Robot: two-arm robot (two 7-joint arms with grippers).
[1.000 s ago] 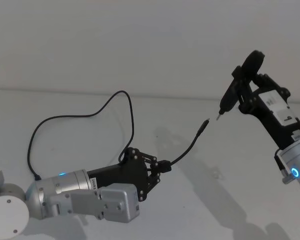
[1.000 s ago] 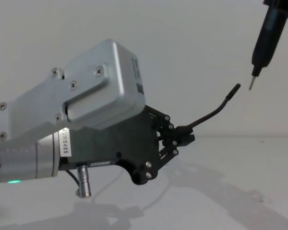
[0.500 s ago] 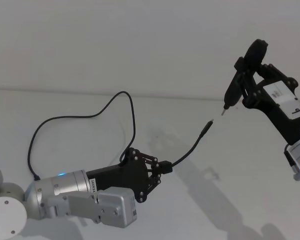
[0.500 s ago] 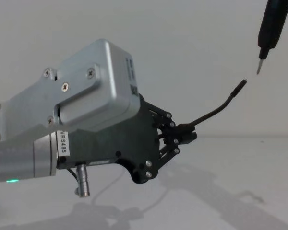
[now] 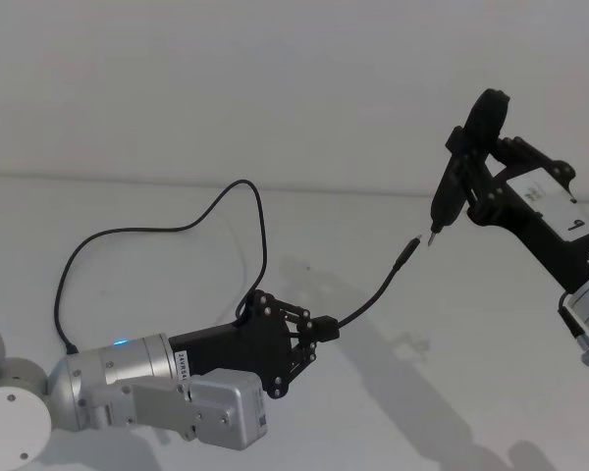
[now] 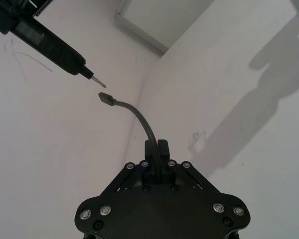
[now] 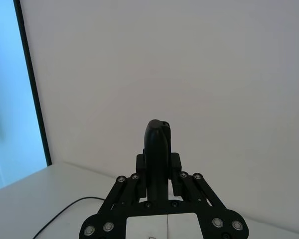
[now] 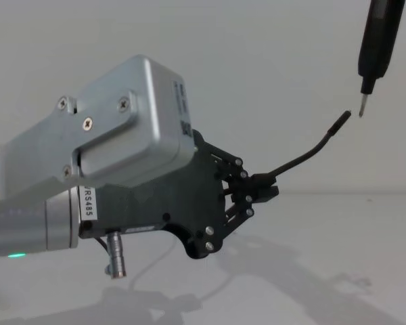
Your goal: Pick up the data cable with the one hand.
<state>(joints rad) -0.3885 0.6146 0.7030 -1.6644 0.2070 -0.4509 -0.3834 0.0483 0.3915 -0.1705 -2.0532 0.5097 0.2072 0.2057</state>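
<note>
White table (image 5: 452, 392), plain white wall (image 5: 226, 78)

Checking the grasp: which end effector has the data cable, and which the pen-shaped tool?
Left end effector pinches the data cable; right end effector grips the pen-shaped tool.

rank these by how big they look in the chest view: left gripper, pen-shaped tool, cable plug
1. left gripper: largest, though it sits near the camera, which inflates it.
2. pen-shaped tool: cut off by the view's top edge, so just part of it counts.
3. plug of the data cable: smallest.
</note>
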